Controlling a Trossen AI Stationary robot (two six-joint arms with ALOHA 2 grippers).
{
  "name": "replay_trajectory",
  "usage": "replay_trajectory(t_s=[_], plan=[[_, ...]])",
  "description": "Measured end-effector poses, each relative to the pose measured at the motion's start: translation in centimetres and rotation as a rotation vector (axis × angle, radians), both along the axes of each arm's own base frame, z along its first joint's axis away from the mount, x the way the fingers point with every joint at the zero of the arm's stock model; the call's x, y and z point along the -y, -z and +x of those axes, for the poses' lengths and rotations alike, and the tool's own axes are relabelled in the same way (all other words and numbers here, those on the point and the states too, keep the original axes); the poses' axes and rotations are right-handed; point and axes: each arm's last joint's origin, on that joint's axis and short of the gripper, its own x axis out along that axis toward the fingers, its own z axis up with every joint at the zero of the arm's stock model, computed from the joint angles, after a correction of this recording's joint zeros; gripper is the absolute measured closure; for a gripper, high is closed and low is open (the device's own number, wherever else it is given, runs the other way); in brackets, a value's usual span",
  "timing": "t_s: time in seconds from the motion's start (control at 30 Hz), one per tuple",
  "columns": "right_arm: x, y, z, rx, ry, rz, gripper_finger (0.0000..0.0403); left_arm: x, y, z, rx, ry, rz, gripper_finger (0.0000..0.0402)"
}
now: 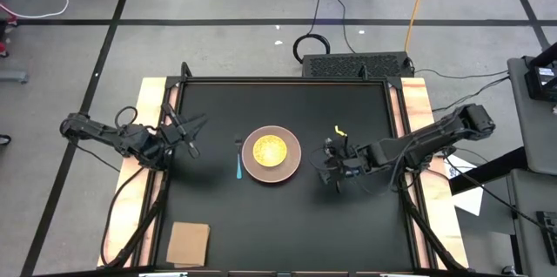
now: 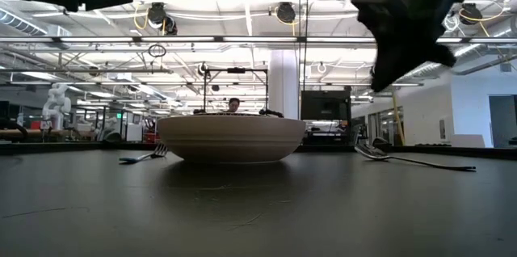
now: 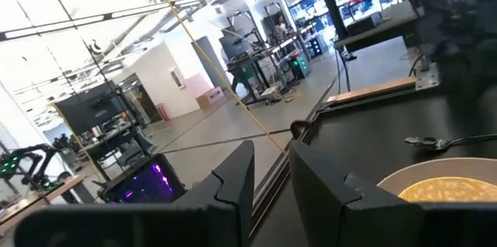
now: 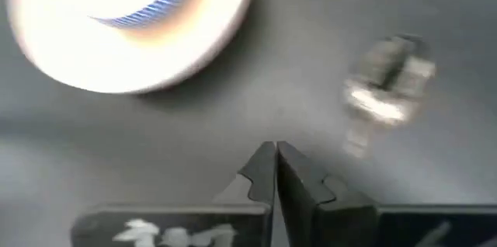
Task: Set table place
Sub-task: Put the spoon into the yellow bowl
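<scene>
Two grippers flank the table's centred place: plate bearing yellow dish, blue utensil left, spoon right. Right gripper, fingers pressed together (empty), hovers beside the spoon; a careless sweep could knock it askew. Left gripper waits spread.

- Table: square, matte black, pale wooden strips along left and right edges.
- Plate: round, pinkish-tan, at table centre.
- Yellow dish: smaller, resting on the plate.
- Light-blue utensil: thin, just left of the plate.
- Spoon: silver, flat, right of the plate.
</scene>
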Motion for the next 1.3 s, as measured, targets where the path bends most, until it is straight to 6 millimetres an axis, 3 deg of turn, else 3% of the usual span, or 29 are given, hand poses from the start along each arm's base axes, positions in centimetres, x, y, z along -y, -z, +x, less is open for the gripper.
replay_trajectory(t_s=[0.23,0.5,0.87,1.0,1.3], plan=[[1.5,-1.8,-0.2,-0.211,0.140,0.198,0.0402,0.1,0.1,0.1,-0.001,0.028,-0.014,0.0311],[1.0,0.5,2.0,-0.330,0.072,0.314,0.0403,0.1,0.9,0.2,-0.063,0.049,-0.031,0.0311],[1.8,1.0,3.8,-0.218,0.024,0.318,0.0400,0.1,1.1,0.2,-0.073,0.050,-0.037,0.0311],[2.5,1.3,3.7,-0.245,0.062,0.313,0.0372,0.1,1.1,0.2,-0.073,0.050,-0.036,0.0311],[3.2,3.3,3.8,-0.373,0.119,0.308,0.0254,0.1,1.1,0.2,-0.074,0.050,-0.036,0.0311]])
